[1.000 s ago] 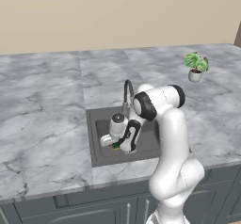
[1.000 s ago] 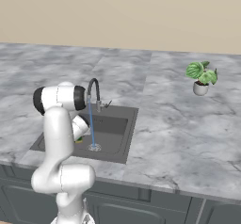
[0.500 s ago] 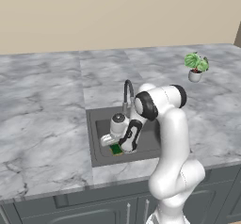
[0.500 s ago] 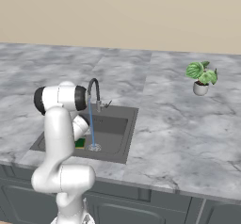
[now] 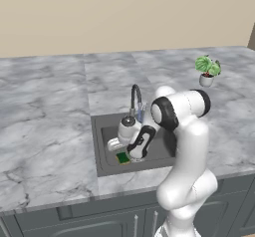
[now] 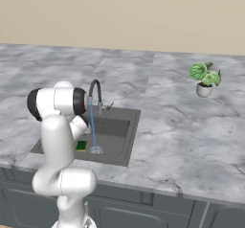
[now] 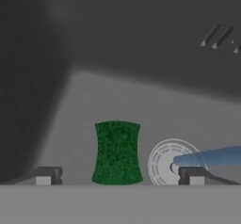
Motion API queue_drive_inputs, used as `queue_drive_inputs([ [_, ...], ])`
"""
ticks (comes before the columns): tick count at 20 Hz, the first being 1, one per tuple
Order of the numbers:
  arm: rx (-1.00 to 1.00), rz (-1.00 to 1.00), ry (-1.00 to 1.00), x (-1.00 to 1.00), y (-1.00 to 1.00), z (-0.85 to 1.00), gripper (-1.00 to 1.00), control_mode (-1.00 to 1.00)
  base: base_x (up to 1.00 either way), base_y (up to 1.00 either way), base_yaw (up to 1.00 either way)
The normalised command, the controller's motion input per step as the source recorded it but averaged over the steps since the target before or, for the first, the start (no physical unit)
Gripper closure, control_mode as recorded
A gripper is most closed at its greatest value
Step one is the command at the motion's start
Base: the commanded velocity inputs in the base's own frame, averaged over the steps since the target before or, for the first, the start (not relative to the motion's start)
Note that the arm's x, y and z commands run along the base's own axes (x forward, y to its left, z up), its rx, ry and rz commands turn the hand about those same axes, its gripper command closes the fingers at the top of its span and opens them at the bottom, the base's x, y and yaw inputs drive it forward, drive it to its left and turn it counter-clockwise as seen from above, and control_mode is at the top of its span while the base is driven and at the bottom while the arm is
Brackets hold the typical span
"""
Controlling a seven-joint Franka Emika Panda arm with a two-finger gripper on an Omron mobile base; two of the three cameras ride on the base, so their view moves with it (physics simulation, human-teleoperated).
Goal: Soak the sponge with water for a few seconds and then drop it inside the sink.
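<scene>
The sponge (image 7: 117, 152), dark green side up, lies flat on the floor of the sink (image 7: 141, 100), just left of the round silvery drain (image 7: 164, 159). My gripper (image 7: 120, 176) hangs open above it, one fingertip (image 7: 47, 175) on each side, touching nothing. The water (image 7: 212, 156) falls as a light-blue stream onto the drain, beside the sponge. From the base, the sponge (image 5: 122, 157) (image 6: 81, 145) shows at the front of the dark basin (image 5: 102, 151) (image 6: 129, 141). The stream (image 6: 93, 131) runs from the curved faucet (image 5: 134, 94) (image 6: 94, 90). The gripper (image 5: 132, 154) sits low in the basin.
Grey marble counter (image 5: 50, 121) (image 6: 191, 141) surrounds the sink on all sides. A small potted plant (image 5: 206, 70) (image 6: 205, 78) stands at the far right of the counter. The faucet neck arches close behind the hand.
The gripper has opened and let go of the sponge, which has dropped from between the fingers onto the sink floor. The arm has stayed roughly where it was.
</scene>
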Motion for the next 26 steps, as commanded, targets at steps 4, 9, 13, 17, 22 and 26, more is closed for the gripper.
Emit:
queue_drive_inputs([
  [4, 0.0, 0.0, 0.0, 0.0, 0.0, 0.67, -1.0, -1.0, 0.0, 0.0, 0.0],
  [9, 0.0, 0.0, 0.0, 0.0, 0.0, 0.66, -1.0, -1.0, 0.0, 0.0, 0.0],
  [13, 0.0, 0.0, 0.0, -0.01, 0.0, 0.67, -1.0, -1.0, 0.0, 0.0, 0.0],
  [17, 0.0, 0.0, 0.0, -0.09, 0.0, 0.67, -1.0, -1.0, 0.0, 0.0, 0.0],
  [22, 0.0, 0.0, 0.0, -0.14, 0.0, 0.66, -1.0, -1.0, 0.0, 0.0, 0.0],
  [26, 0.0, 0.0, 0.0, -0.14, 0.0, 0.75, -1.0, -1.0, 0.0, 0.0, 0.0],
])
